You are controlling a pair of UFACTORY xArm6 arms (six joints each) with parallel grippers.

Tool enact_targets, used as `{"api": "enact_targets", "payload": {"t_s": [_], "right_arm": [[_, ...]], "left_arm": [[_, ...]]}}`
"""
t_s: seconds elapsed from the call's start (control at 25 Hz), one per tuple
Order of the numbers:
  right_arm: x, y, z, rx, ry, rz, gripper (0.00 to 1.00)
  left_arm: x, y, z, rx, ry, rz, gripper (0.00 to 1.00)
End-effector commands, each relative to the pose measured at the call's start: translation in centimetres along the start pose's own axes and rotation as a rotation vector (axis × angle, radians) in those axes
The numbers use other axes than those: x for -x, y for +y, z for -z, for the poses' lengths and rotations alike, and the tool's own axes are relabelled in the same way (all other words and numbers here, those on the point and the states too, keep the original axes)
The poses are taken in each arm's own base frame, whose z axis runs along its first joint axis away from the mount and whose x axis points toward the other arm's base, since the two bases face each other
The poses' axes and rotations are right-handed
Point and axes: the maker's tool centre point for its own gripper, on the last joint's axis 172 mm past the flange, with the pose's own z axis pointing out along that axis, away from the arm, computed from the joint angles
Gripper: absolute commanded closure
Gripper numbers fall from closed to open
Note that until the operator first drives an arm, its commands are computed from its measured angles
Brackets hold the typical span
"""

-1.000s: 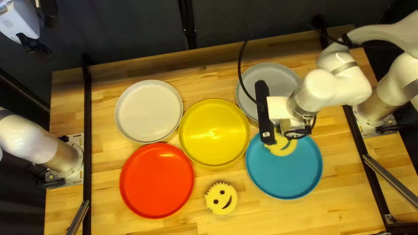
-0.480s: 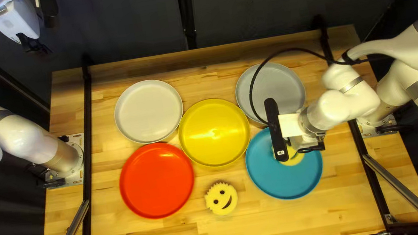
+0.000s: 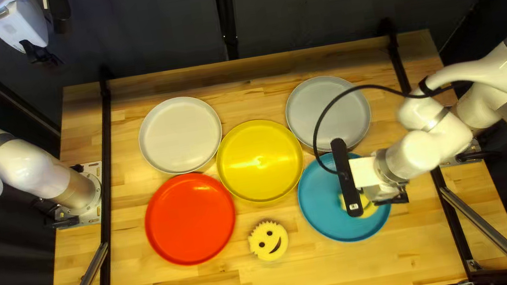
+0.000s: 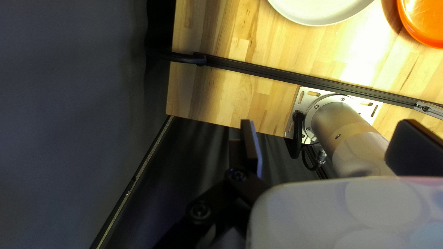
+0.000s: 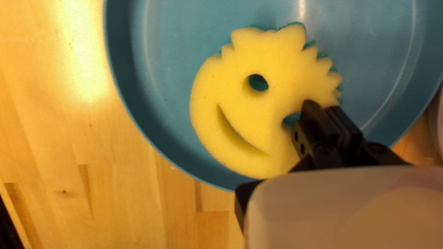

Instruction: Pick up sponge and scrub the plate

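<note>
Top left view: noted at the near right of the table, on the blue plate (image 3: 323,211), one yellow sponge (image 3: 369,207), largely hidden by the right gripper (image 3: 383,192) and its mount. Recorded at near centre, lying on bare wood, a second sponge (image 3: 268,241) with smiling face and toothed edge. Beyond, a yellow plate (image 3: 259,160) at centre, a red plate (image 3: 190,219) at left, a white plate (image 3: 180,135) at far left, a grey plate (image 3: 328,111) at far right. Left gripper (image 3: 43,54) seen raised past the far left corner, away from all plates. Left wrist view: fingers spread wide, nothing between them. Right wrist view: fingers drawn close together, pinching the sponge at its edge beside one eye hole. Sponge flat and roundish, of finely pored yellow foam, with teal backing showing under the jagged hair. Other eye hole fully visible, oval, dark teal within. Mouth cut as a long curved slit, visible from end to end. Outline smooth around mouth and cheek, pointed along the hair.
</note>
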Motion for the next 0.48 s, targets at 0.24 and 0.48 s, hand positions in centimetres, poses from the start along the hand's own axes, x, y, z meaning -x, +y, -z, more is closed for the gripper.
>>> {"api": "enact_targets", "payload": {"t_s": [0.24, 0.48], "right_arm": [[0.6, 3.6, -1.2, 0.011, 0.002, 0.001, 1.0], [0.6, 7.2, -1.1, 0.012, -0.013, -0.009, 1.0]], "left_arm": [[0.0, 0.0, 0.0, 0.0, 0.0, 0.0, 0.0], [0.0, 0.0, 0.0, 0.0, 0.0, 0.0, 0.0]]}}
